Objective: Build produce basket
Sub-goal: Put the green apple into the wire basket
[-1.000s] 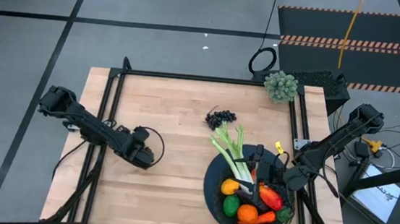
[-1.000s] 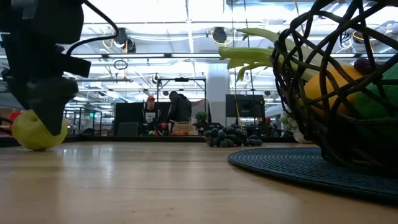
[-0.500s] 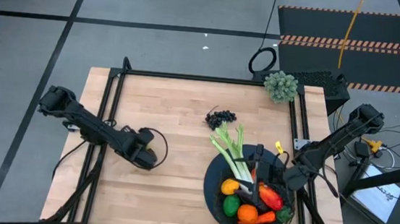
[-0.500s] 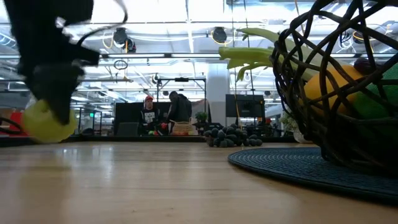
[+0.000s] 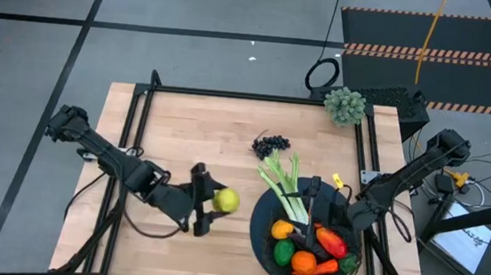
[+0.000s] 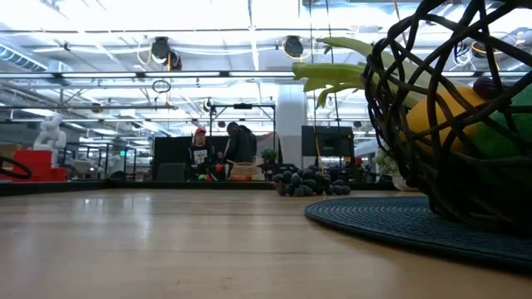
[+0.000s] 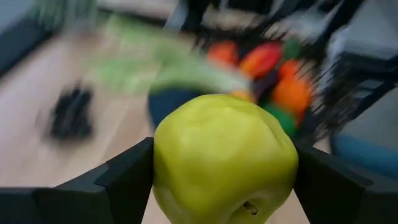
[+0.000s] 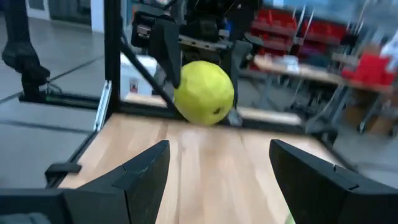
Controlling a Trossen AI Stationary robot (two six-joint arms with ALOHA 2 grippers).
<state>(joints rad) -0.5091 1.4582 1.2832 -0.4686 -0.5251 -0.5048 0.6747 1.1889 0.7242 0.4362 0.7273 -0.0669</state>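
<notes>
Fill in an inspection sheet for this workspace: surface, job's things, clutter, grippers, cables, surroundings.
Surface: wooden table, dark frame.
Job's things: basket at the right front holds celery, mango, orange, lime; grapes lie on the table.
Clutter: grey-green clump at the far right corner.
Grippers: left gripper shut on the yellow-green apple, held above the table; right gripper open over the basket.
Cables: loops along the left arm; more on the floor.
Surroundings: people far behind.

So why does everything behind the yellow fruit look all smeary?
In the left wrist view the yellow fruit, held by the left end effector, looks sharp, while the basket and grapes behind streak with motion blur. The right wrist view is soft too. The high view stays crisp, the low view too.
</notes>
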